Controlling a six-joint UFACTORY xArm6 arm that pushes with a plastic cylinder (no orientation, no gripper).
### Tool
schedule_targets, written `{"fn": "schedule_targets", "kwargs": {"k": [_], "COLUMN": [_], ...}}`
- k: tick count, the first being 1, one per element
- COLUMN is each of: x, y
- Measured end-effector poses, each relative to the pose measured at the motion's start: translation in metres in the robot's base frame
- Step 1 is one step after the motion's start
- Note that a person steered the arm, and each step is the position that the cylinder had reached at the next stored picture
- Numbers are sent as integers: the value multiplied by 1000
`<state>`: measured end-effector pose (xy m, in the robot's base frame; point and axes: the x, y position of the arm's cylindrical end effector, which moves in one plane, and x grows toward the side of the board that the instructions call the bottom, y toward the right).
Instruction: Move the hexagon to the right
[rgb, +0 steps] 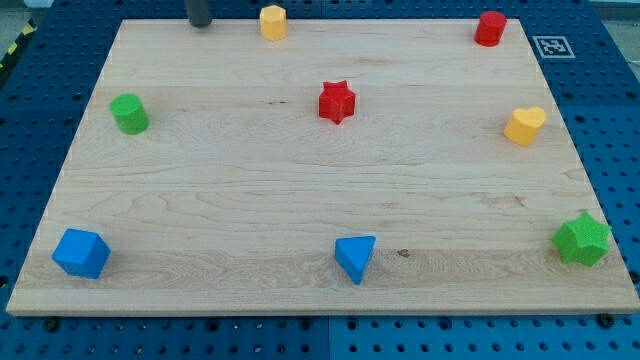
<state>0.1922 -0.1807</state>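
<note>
The yellow hexagon block (273, 21) sits near the top edge of the wooden board (200, 200), left of centre. My tip (200, 24) is at the view's top, to the left of the hexagon with a clear gap between them. It touches no block.
A red star (337, 101) lies near the middle. A red block (490, 28) is at top right, a yellow heart (525, 125) at right, a green star (582, 239) at bottom right. A blue triangle (355, 257), a blue cube (81, 252) and a green cylinder (129, 113) also lie on the board.
</note>
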Motion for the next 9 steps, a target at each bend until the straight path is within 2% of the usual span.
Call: {"fn": "schedule_targets", "kwargs": {"k": [3,4,5,7,8,9], "x": [0,1,10,48,94,115], "y": [29,90,125,93,65,7]}}
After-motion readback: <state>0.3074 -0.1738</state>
